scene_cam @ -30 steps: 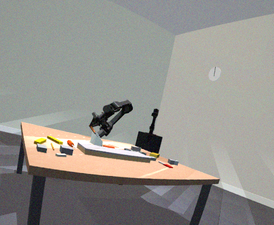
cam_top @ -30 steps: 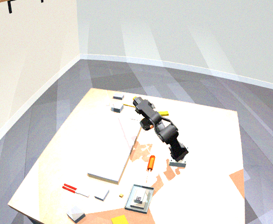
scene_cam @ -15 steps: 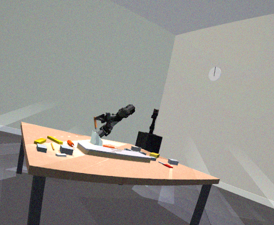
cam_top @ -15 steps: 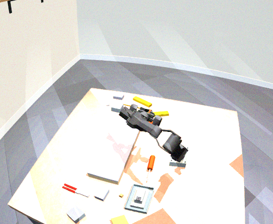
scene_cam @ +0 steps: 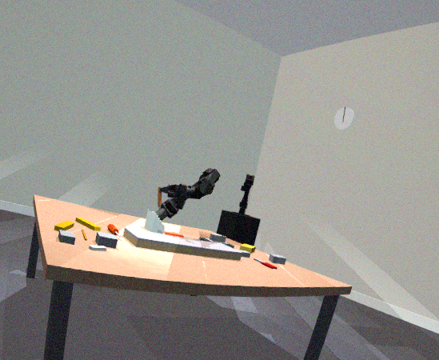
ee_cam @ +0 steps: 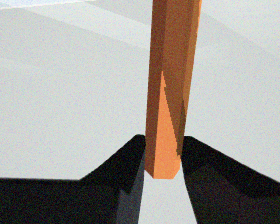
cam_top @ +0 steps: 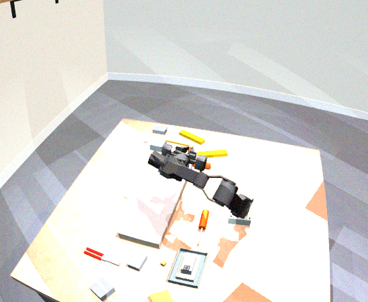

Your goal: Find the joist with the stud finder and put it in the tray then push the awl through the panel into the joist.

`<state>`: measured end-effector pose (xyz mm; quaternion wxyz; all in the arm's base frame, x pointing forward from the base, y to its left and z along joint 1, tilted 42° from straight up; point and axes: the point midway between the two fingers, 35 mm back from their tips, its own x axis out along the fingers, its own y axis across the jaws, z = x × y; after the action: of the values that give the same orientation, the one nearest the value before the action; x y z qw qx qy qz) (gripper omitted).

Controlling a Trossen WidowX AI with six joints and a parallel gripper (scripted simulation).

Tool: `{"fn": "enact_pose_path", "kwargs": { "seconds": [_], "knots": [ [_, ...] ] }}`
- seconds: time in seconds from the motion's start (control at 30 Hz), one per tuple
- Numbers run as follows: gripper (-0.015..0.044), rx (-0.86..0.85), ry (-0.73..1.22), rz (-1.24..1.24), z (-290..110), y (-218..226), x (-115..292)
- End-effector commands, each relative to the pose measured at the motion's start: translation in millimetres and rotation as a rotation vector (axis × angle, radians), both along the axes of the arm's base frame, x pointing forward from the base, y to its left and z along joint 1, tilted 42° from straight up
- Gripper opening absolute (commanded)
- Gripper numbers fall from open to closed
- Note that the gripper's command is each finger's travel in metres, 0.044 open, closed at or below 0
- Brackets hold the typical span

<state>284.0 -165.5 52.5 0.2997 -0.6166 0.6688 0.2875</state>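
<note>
My gripper [ee_cam: 162, 144] [scene_cam: 164, 196] is shut on a long orange-brown rod [ee_cam: 171, 75] [scene_cam: 159, 197]. It holds the rod upright in the air over the far end of the table. I cannot tell whether this rod is the awl. The wrist view shows the rod in my gripper's fingers and the wall behind it. The pale floor panel [cam_top: 143, 221] [scene_cam: 179, 242] lies flat in the middle of the table. The stud finder [cam_top: 188, 265] lies in the pale blue tray [cam_top: 175, 272] at the near edge. An orange-handled tool with a thin shaft [cam_top: 204, 219] lies beside the panel.
Two yellow blocks [cam_top: 192, 137] [cam_top: 214, 153], a thin orange pencil [scene_cam: 84, 234], another orange tool [scene_cam: 113, 229] and grey blocks [cam_top: 159, 129] lie at the table's far end. A red-handled tool [cam_top: 94, 253], grey blocks [cam_top: 137, 262] [cam_top: 101, 288] and a yellow block [cam_top: 160, 296] lie near the front edge.
</note>
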Motion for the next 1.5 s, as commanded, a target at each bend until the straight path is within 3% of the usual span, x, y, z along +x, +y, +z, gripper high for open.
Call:
{"fn": "enact_pose_path", "kwargs": {
  "seconds": [0.0, 0.6, 1.47],
  "knots": [
    [0.0, -0.043, 0.001, 0.026, 5.8, 8.7, 23.7],
    [0.0, -0.178, -0.009, 0.153, 15.9, 68.2, 100.8],
    [0.0, -0.178, -0.01, 0.155, 1.1, 82.2, 100.8]
  ]
}}
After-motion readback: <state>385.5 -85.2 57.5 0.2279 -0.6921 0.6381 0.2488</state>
